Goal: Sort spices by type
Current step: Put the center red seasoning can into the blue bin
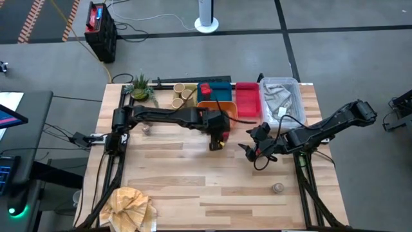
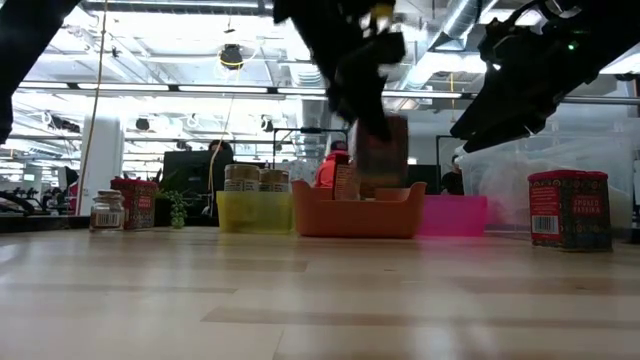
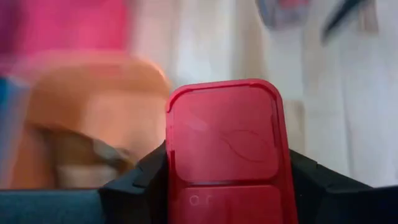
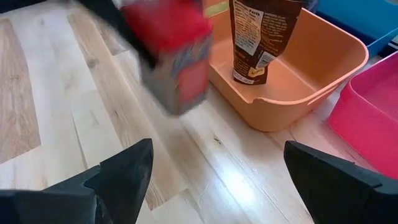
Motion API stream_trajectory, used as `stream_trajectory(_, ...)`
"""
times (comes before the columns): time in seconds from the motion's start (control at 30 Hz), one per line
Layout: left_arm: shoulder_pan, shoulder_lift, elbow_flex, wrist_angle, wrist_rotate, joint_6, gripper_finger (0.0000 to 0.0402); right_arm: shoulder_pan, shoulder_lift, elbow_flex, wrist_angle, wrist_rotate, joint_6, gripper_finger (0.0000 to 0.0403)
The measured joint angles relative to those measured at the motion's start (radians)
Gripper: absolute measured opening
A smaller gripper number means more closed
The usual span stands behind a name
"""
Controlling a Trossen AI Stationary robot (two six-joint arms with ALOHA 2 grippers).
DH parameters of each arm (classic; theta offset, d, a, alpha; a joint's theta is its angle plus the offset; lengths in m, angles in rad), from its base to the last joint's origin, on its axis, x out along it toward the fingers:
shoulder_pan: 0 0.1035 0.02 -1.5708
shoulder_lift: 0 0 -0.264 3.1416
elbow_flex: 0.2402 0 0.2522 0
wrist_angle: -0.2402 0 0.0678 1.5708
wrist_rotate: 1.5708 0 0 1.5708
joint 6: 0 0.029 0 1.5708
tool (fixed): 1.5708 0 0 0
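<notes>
A red tin [image 3: 225, 149] is clamped in the left gripper [image 1: 219, 134], held above the middle of the bench, just in front of the orange tray [image 4: 292, 74]. The right gripper [image 1: 254, 149] is spread wide and empty, beside it toward the right edge.

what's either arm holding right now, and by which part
The left end effector grips a red tin by its two opposite sides, lid facing out. The right end effector is open, holding nothing.
</notes>
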Motion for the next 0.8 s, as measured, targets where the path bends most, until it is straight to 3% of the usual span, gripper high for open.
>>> stream_trajectory(0.13,0.036,-0.027,0.072,-0.009,-0.133,0.063,0.0199,0.0,0.0,0.0,0.002,0.0,0.0,0.0385)
stream_trajectory(0.23,0.104,-0.032,0.087,0.03,-0.169,0.063,0.0204,0.0,0.004,0.0,0.014,0.0,0.0,0.0385)
stream_trajectory(0.53,0.357,-0.023,0.043,0.141,-0.092,-0.12,0.0206,0.009,0.056,0.0,0.039,0.0,-0.001,0.0385)
stream_trajectory(0.8,0.447,0.029,0.048,0.307,-0.047,-0.136,0.0208,-0.01,0.056,0.0,0.087,-0.001,-0.034,0.0385)
